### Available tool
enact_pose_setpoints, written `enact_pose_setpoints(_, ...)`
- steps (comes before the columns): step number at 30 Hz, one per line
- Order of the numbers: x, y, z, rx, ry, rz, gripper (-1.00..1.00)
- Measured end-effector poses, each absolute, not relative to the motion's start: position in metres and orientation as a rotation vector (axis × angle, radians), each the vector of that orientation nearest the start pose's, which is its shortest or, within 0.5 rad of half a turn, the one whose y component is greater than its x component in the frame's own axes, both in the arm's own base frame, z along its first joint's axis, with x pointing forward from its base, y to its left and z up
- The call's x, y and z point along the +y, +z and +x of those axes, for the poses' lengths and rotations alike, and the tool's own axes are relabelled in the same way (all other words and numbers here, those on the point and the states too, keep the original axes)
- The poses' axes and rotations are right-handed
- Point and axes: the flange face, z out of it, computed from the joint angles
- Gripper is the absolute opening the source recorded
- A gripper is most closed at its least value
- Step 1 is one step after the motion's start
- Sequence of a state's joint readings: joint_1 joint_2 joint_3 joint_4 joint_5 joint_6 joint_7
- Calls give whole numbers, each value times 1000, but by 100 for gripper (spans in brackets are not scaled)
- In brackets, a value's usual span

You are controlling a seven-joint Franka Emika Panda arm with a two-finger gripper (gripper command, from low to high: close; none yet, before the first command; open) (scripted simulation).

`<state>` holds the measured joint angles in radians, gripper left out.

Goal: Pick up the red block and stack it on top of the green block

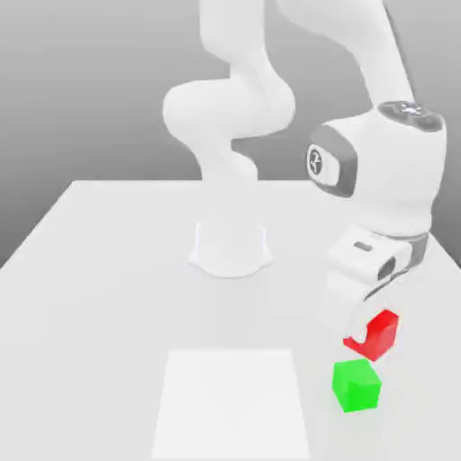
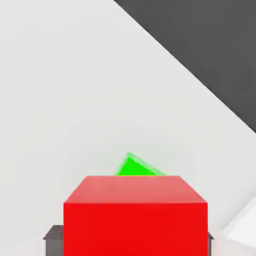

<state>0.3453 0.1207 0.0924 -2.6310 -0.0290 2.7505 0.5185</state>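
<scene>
Bolted by a round white base (image 1: 230, 250) to the table (image 1: 108, 234), well behind the green block (image 1: 357, 384). Rises from there, loops high, and descends on the exterior view's right with the wrist (image 1: 383, 171) bent downward. Gripper (image 1: 367, 331) pointing down, just above and behind the green block, fingers clamped on the red block (image 1: 382, 331), carried clear of the table. Dark finger pads (image 2: 54, 239) flanking the red block in the hand view.
</scene>
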Motion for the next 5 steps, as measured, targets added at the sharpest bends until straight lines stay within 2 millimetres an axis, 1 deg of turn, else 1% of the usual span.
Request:
enact_pose_setpoints(1, 184, 195, 388, 87, 1, -3141, -100)
enact_pose_setpoints(2, 184, 186, 388, 87, 1, -3140, 100)
enact_pose_setpoints(5, 184, 186, 388, 87, 1, -3140, 100)
